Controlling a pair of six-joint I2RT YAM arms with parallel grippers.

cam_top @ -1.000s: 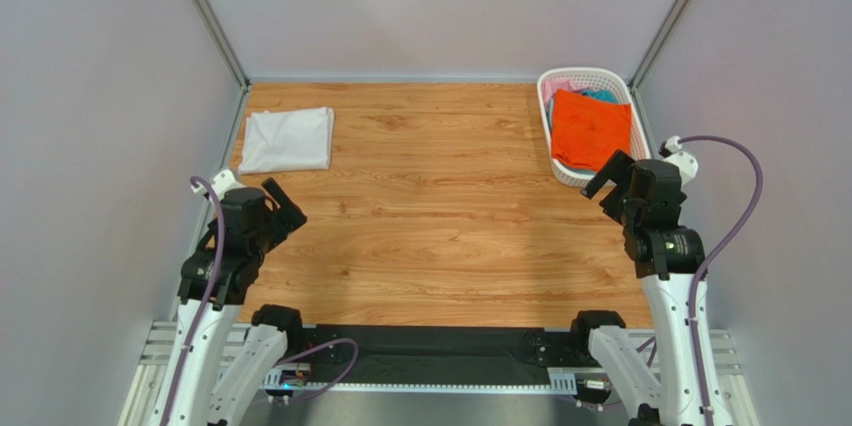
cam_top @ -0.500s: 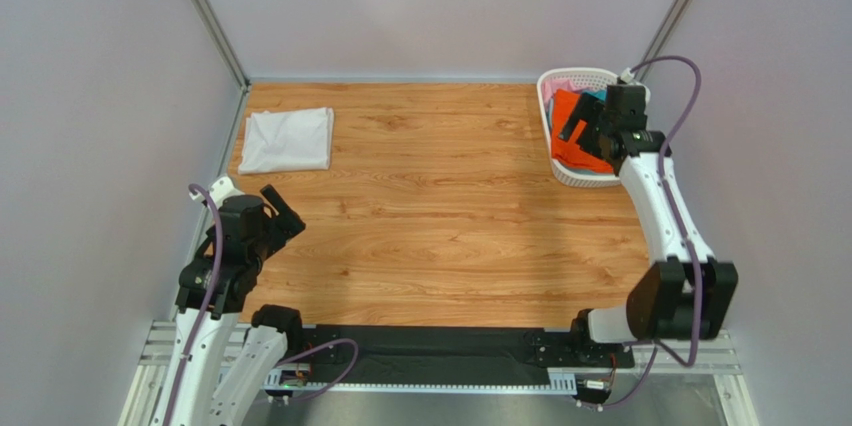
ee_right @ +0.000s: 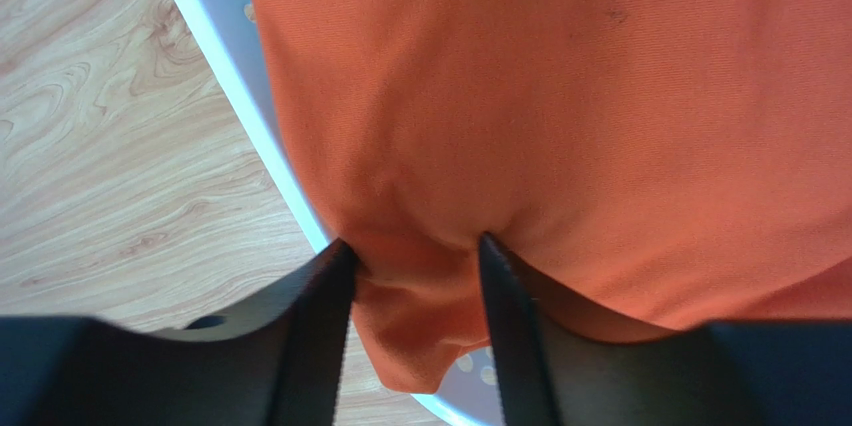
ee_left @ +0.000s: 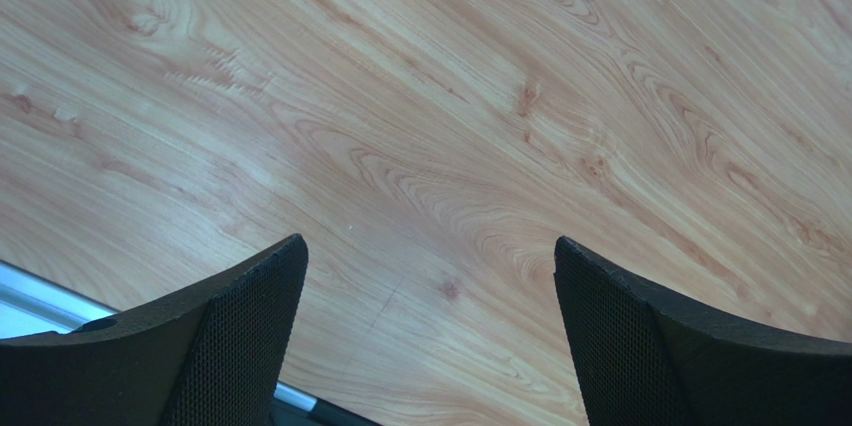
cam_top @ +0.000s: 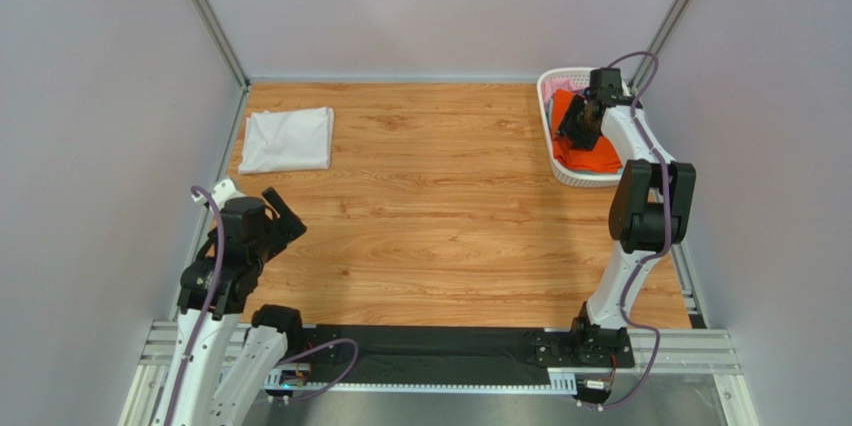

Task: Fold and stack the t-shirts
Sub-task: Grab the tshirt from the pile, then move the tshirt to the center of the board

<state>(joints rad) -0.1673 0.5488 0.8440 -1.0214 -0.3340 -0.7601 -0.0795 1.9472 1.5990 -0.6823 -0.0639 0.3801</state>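
The right gripper (ee_right: 415, 246) was closing on a small pinch of the orange t-shirt (ee_right: 600, 96), which lay in the basket (cam_top: 548, 111) at the far right of the table (cam_top: 440, 206), its edge draped over the near rim. The left gripper (ee_left: 428, 251) hung with its jaws apart over bare wood at the near left, and a folded white t-shirt (cam_top: 288, 139) sat at the far left. With so little cloth between the jaws, a lift would likely let the shirt slip free, or the draped edge could snag the rim and drag the basket.

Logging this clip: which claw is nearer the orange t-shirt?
Right. The right claw is closing on a fold of the orange t-shirt in the basket; the left claw hangs open above the table, far across.
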